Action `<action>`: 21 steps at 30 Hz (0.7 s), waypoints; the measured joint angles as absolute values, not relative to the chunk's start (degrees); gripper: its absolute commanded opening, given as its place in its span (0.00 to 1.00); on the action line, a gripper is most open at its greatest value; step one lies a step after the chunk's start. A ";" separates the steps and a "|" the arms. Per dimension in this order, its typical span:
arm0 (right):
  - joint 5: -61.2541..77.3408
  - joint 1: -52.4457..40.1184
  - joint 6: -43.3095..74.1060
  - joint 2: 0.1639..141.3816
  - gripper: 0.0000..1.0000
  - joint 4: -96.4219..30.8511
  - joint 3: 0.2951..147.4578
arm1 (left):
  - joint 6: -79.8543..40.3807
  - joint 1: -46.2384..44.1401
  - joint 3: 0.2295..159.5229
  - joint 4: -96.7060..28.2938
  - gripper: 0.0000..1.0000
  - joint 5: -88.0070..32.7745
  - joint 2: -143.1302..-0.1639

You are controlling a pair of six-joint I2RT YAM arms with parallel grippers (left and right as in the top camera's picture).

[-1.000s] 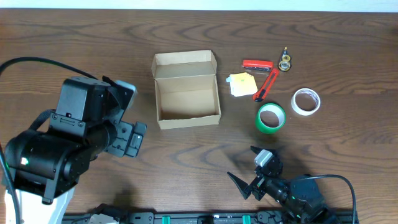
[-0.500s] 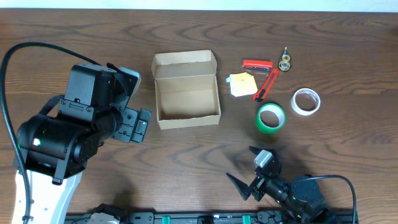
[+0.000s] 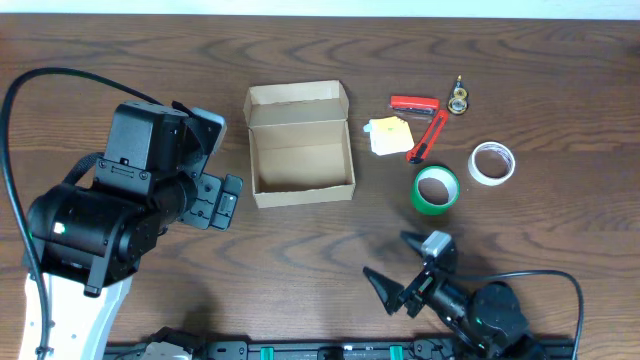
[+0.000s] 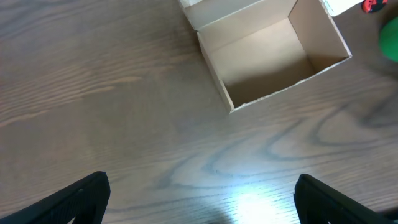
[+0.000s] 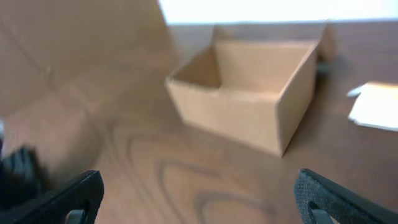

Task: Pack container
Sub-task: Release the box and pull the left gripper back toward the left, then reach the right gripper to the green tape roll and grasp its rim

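The container point(image 3: 300, 150) is an open tan cardboard box at the table's middle, empty inside, its flap lid folded back on the far side. It also shows in the left wrist view point(image 4: 273, 53) and, blurred, in the right wrist view point(image 5: 249, 99). My left gripper point(image 4: 202, 199) is open and empty, over bare table just left of and nearer than the box. My right gripper point(image 3: 400, 268) is open and empty near the front edge, pointing towards the box; its fingertips frame bare wood in the right wrist view point(image 5: 199, 199).
Right of the box lie a yellow sticky-note pad point(image 3: 388, 135), a red box cutter point(image 3: 428, 136), a small red tool point(image 3: 413, 103), a small brass-and-black item point(image 3: 459, 99), a green tape roll point(image 3: 436, 189) and a white tape roll point(image 3: 492, 163).
My left arm moved right and away towards the box a second ago, then stopped. My right gripper has shifted slightly and its view is blurred. The box and items have not moved.
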State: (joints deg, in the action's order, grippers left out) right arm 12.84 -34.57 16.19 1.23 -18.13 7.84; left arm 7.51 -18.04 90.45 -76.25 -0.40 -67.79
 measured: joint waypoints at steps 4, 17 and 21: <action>11.00 -31.62 15.99 5.76 0.99 -16.91 9.80 | 7.51 -18.04 90.45 -76.25 0.95 -0.40 -67.77; 9.80 -18.59 4.14 44.73 0.99 -35.94 39.70 | 7.51 -18.04 90.45 -76.27 0.95 -0.19 -67.79; 9.54 -18.22 0.91 54.92 0.99 -36.36 43.86 | 7.51 -18.04 90.45 -76.25 0.95 0.01 -67.79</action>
State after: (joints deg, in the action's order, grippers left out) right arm 9.54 -18.22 0.91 54.92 -36.36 43.86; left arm 7.51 -18.04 90.45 -76.25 0.01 -67.79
